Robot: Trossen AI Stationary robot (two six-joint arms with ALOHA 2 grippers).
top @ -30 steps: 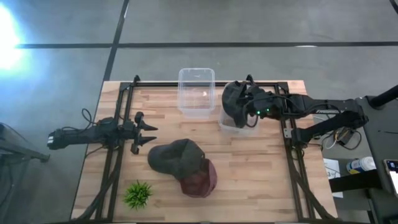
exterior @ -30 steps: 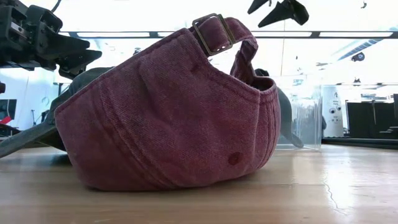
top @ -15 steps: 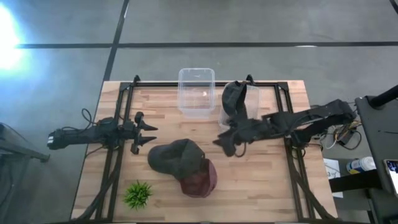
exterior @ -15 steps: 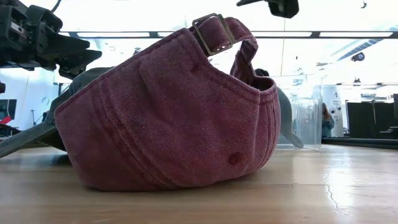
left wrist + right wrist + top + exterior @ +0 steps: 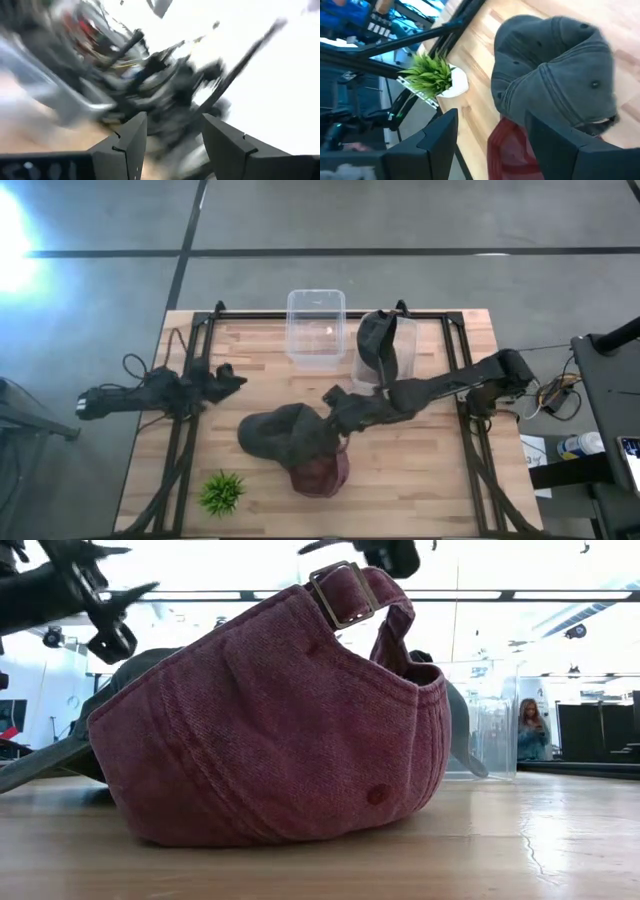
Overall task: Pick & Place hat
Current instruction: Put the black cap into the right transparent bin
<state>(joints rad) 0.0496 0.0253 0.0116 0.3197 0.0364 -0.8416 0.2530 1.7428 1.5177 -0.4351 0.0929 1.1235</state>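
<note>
A grey cap (image 5: 283, 432) lies crown up on the table, overlapping a dark red cap (image 5: 322, 474) on its near-right side. The red cap (image 5: 280, 720) fills the low view, resting on its crown. Another dark cap (image 5: 377, 340) sits in the right clear bin (image 5: 403, 340). My right gripper (image 5: 335, 402) is open well above the grey cap's far-right edge; its wrist view looks down on the grey cap (image 5: 555, 75) between the fingers, with no touch showing. My left gripper (image 5: 228, 375) is open and hovers left of the caps.
An empty clear bin (image 5: 316, 328) stands at the far middle of the table. A small green potted plant (image 5: 222, 492) sits near the near-left corner. Black frame rails (image 5: 180, 450) run along both table sides. A person (image 5: 527, 725) shows far off in the room.
My right gripper has left the right bin, where the dark cap stays, and has swept toward the near-left across the table to the grey cap, staying open. My left gripper has turned about its wrist and risen a little. The caps on the table have not moved.
</note>
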